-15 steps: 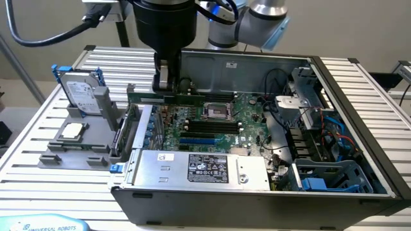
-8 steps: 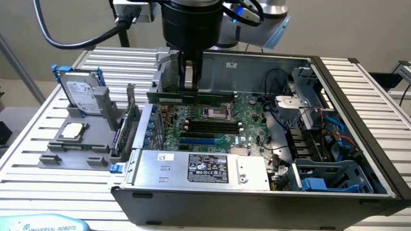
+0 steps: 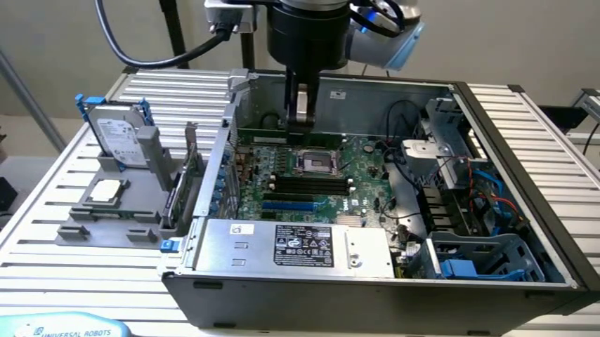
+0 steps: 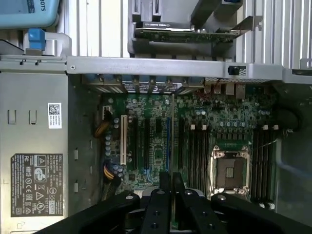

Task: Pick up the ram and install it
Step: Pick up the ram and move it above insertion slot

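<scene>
The gripper (image 3: 300, 118) is clamped narrow on the ram (image 4: 173, 131), carrying it edge-down over the motherboard (image 3: 367, 174). In the exterior view the black slots (image 3: 305, 184) lie at 6 o'clock from it, beyond the socket (image 3: 314, 161). To seat it well, I would keep the ram parallel to a slot, centre it between the end latches, and press straight down evenly.

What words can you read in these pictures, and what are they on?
"UNIVERSAL ROBOTS": on the light blue device.
"BOTS": the end of that name again, in the wrist view.
Too small to read: the power supply sticker, the hard drive label, the white tag.
</scene>
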`<state>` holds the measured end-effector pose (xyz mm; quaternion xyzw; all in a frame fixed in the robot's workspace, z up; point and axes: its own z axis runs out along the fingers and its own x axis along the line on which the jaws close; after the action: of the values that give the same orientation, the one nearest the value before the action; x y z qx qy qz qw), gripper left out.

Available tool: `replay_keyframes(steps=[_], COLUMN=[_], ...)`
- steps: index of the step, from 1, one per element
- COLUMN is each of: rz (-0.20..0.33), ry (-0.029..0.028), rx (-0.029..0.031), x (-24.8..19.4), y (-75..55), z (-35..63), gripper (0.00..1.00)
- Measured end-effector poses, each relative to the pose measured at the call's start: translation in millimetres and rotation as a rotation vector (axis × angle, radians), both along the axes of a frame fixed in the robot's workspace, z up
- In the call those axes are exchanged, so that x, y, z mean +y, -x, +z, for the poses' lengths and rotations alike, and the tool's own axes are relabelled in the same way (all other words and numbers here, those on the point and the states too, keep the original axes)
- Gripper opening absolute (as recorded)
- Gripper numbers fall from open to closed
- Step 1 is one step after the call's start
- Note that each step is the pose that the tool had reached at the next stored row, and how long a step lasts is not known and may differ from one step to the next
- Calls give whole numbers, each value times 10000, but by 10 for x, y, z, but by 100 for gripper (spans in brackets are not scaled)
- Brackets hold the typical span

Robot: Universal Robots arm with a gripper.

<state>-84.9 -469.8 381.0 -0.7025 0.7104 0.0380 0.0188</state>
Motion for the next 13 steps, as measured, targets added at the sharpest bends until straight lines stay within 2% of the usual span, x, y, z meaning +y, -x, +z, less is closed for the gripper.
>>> replay_keyframes(steps=[5, 13], rz=[0, -1], ry=[-1, 0], rx=[-1, 0], x=[172, 476], y=[-123, -286], z=[-65, -197], gripper=[13, 13])
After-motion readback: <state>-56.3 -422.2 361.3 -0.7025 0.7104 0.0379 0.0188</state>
